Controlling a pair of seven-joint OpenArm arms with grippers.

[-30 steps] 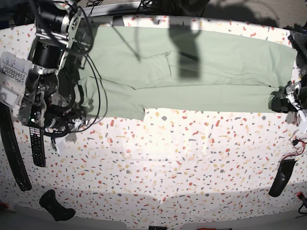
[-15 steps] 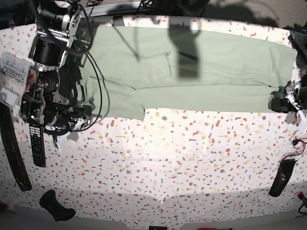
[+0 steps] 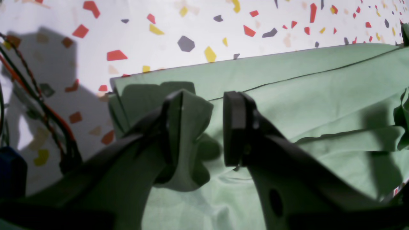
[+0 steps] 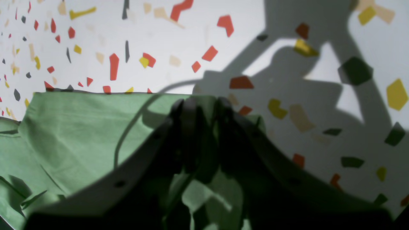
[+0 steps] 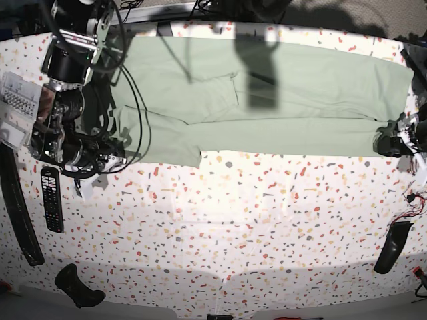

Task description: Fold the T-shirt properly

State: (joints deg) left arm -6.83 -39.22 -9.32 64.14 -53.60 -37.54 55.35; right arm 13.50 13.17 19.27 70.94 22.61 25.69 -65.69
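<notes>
The pale green T-shirt lies folded into a long band across the far side of the speckled table. My right gripper is at its near left corner. In the right wrist view the two fingers of my right gripper stand almost together, pinching the edge of the T-shirt. My left gripper rests at the near right corner. In the left wrist view my left gripper is open. A bunched fold of the T-shirt leans on one finger, and a gap shows before the other.
A black remote control lies left of my right arm, beside a long black strap. A white keypad-like object sits at the left edge. Dark objects lie at the front left and front right. Red and black cables hang near my left gripper.
My right arm has moved up to the shirt's near left corner, and its jaws have closed on the edge. The left arm has not moved.
</notes>
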